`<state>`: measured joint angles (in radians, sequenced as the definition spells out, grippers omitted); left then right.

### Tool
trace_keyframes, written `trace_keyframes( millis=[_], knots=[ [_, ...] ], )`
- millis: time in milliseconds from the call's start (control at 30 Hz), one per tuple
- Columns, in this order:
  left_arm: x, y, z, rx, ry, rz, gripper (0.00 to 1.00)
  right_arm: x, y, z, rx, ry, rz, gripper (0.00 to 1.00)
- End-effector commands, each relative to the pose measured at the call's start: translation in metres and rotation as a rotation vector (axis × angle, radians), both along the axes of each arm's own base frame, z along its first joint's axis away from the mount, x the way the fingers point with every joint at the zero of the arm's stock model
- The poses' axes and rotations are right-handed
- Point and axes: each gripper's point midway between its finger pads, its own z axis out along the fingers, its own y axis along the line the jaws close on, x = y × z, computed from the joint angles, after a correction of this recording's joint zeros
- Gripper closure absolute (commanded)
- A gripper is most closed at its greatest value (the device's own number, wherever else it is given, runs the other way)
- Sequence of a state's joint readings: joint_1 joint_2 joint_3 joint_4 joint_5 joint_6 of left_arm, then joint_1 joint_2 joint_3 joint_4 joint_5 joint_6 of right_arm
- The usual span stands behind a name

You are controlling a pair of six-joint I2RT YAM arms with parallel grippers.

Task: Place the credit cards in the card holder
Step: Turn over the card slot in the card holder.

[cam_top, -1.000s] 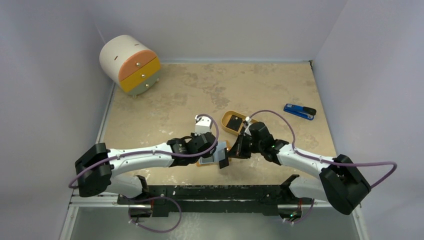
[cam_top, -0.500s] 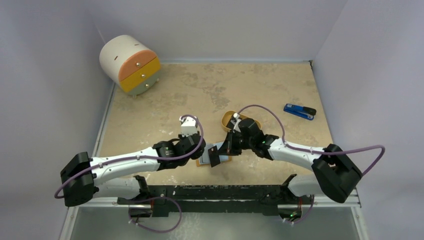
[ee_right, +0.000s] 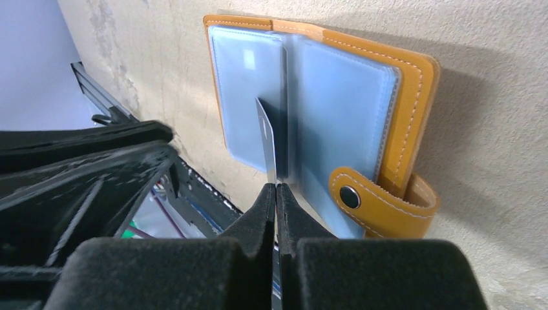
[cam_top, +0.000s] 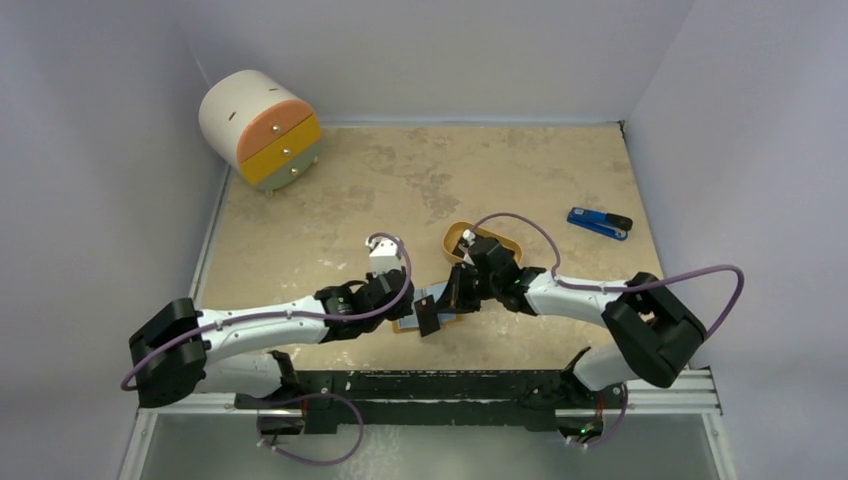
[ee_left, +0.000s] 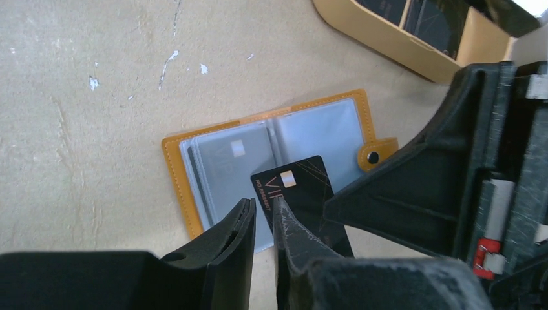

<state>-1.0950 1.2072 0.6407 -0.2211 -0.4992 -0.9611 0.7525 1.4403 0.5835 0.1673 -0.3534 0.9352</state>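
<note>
The card holder lies open on the table, orange-tan outside with pale blue-grey sleeves inside; the snap tab is at its edge. My right gripper is shut on a black credit card, held on edge with its corner over the middle fold of the card holder. My left gripper hovers at the left edge of the holder, jaws a narrow gap apart with nothing between them, its right fingertip beside the card. In the top view both grippers meet over the holder. More dark cards lie in an orange tray.
The orange oval tray sits just behind the right gripper. A blue-and-black gadget lies at the right. A round white drawer unit stands at the back left. The table's near edge is a short way in front of the holder.
The right gripper has carried the card leftward over the open holder. The left gripper has barely moved, and its jaws narrowed slightly.
</note>
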Motion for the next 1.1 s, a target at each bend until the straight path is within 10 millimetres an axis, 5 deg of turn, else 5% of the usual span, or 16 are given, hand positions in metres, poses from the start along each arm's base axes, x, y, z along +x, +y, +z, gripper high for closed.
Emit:
trace_keyframes(
  millis=[0,333,533,1067],
  knots=[
    [0.006,-0.006,-0.017,-0.025,0.025,0.026,0.86,0.009,0.005,0.012,0.008,-0.049,-0.010,1.00],
    [0.001,0.016,-0.071,0.082,0.110,0.074,0.98,0.004,-0.009,0.032,-0.015,-0.091,-0.019,1.00],
    [-0.001,0.021,-0.076,0.093,0.117,0.081,0.99,0.018,-0.017,0.043,-0.026,-0.129,-0.070,1.00],
    [-0.003,0.025,-0.075,0.103,0.121,0.084,1.00,0.032,-0.005,0.027,0.037,-0.092,-0.034,1.00]
  ],
)
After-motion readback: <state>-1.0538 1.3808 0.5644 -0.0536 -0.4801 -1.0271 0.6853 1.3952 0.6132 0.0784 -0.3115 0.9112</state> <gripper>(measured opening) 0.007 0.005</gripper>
